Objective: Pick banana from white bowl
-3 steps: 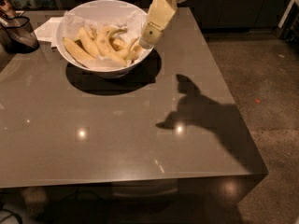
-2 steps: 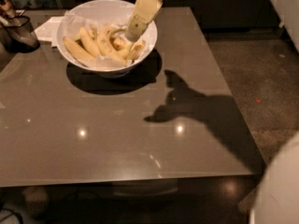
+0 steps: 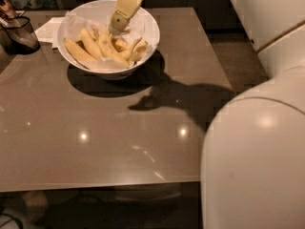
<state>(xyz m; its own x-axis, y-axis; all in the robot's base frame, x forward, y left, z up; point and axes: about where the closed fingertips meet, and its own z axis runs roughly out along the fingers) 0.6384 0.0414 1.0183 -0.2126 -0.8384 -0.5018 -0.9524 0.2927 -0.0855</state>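
Hand [image 3: 116, 30] over white bowl [image 3: 148, 30], tip above bananas [image 3: 102, 49] | grip: could not tell | bananas lay on crumpled paper inside bowl, far left of desk [image 3: 95, 142] | dark basket [image 3: 19, 32] beside

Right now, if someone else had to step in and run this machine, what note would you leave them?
Gripper: over the white bowl, with its tip above the bananas near the back of the pile. Whether it has hold of one cannot be told.
Things: the bowl stands at the far side of the table, lined with paper, with several bananas lying in it. A dark mesh basket stands to the left of the bowl and is not part of the job.
Done: the move to above the bowl.
Left: secure one banana and lift it out of the bowl. None is out yet.
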